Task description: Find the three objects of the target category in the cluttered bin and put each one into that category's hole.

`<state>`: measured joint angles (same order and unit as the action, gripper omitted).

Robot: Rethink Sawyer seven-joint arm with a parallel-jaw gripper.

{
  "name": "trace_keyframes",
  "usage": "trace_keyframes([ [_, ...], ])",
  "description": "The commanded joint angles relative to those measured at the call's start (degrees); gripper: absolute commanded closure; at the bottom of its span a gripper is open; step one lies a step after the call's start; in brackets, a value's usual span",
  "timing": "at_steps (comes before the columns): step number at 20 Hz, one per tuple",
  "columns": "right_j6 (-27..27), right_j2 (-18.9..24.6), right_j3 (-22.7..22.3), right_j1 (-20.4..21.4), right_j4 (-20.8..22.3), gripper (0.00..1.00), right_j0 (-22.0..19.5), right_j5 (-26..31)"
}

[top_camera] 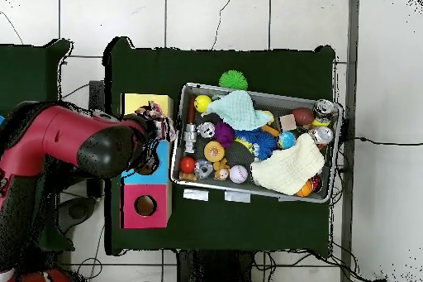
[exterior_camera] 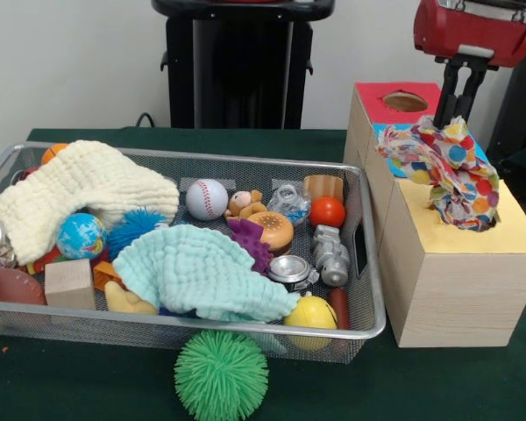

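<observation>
in the bin (exterior_camera: 368,263), two cloths (exterior_camera: 202,272)

Red and black arm (exterior_camera: 473,31) coming down from the top right corner in the front view, wrist pointing pretty much straight down. Black claw (exterior_camera: 457,103) hanging below it, fingers (exterior_camera: 444,89) close together and pinched on a colorful dotted cloth (exterior_camera: 449,171). From overhead, just a bulky red arm stretched across the left side, claw itself hidden underneath.
</observation>
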<state>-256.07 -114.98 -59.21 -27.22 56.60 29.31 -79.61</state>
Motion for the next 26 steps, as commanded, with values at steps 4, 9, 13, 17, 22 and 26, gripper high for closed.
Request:
trace_keyframes([
  [4,-19.1,3.5,5.7,-1.9,-5.8,1.0,-1.0,-2.0],
  [9,-19.2,3.3,7.0,-1.9,-6.5,1.0,-1.3,-0.6],
  [13,-19.3,3.1,7.1,-2.4,-6.6,1.0,-1.3,0.2],
  [17,-19.6,2.0,4.9,-4.0,-6.3,1.0,-1.2,3.5],
  [22,-19.5,0.8,3.8,-5.1,-6.0,1.0,-1.5,4.2],
  [26,-19.3,1.3,5.8,-4.7,-6.3,1.0,-2.0,0.1],
])
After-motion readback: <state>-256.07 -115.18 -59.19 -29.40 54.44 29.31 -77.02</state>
